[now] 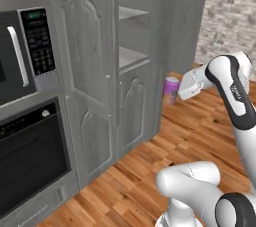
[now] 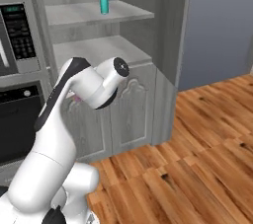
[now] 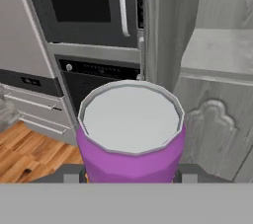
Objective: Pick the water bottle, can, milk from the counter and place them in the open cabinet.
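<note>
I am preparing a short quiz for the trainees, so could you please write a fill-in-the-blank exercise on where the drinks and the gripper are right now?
1. The gripper is shut on the ____.
2. The water bottle stands on a shelf of the open ____.
3. The can is purple with a ____ top.
4. The floor is made of ____.

Missing words: can; cabinet; silvery; wood

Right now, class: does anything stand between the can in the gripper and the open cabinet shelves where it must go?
Nothing visible does. The gripper holds the can in the air in front of the open cabinet. The lower shelf is bare; the water bottle stands on the shelf above, out of the way.
</note>
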